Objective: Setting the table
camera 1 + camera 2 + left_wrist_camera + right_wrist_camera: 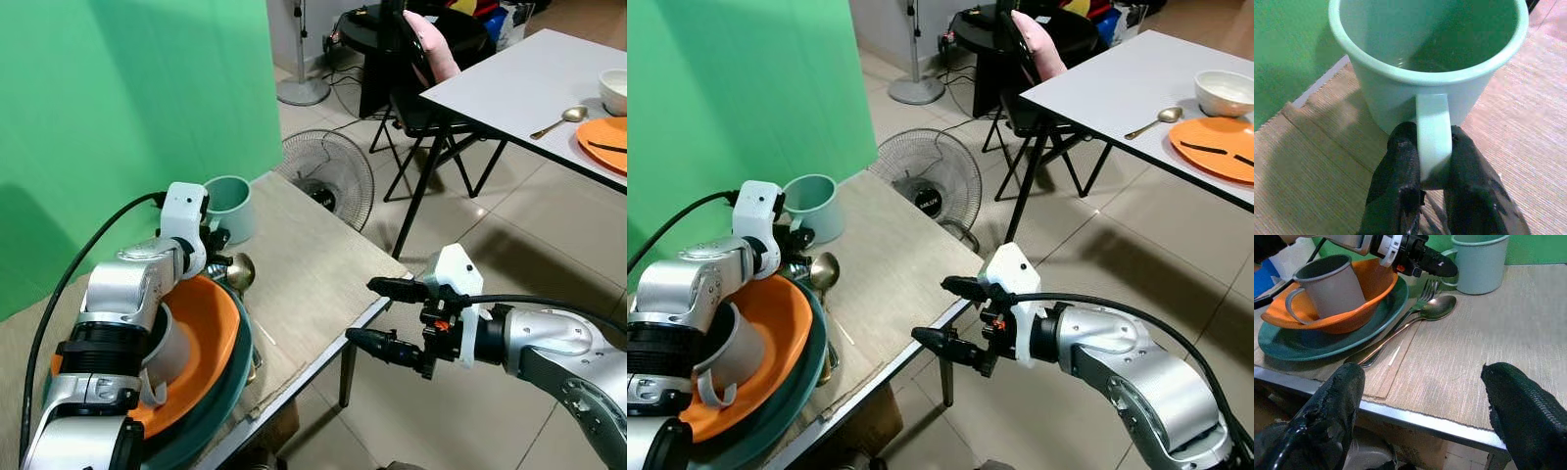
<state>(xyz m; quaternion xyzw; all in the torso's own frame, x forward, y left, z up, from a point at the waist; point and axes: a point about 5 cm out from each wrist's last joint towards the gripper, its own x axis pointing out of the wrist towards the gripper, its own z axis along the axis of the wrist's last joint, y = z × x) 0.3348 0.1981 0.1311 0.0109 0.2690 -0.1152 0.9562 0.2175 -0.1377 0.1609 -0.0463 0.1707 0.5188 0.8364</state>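
A pale green mug (232, 206) stands upright on the woven mat at the back of the near table. My left gripper (1432, 166) is shut on the mug's handle (1433, 132). An orange bowl (201, 333) sits on a dark green plate (1327, 345) at the table's left, with a grey mug (1334, 286) lying in it. Beside the plate lie a spoon (1437, 308) and a fork (1422, 293). My right gripper (387, 313) hangs open just off the table's front edge, with nothing between its fingers.
A floor fan (328, 176) stands behind the near table. A second white table (519, 88) at the right holds an orange plate (604, 142), a white bowl (615, 90) and a spoon (560, 120). A black chair (421, 88) with a pink cushion stands beside it.
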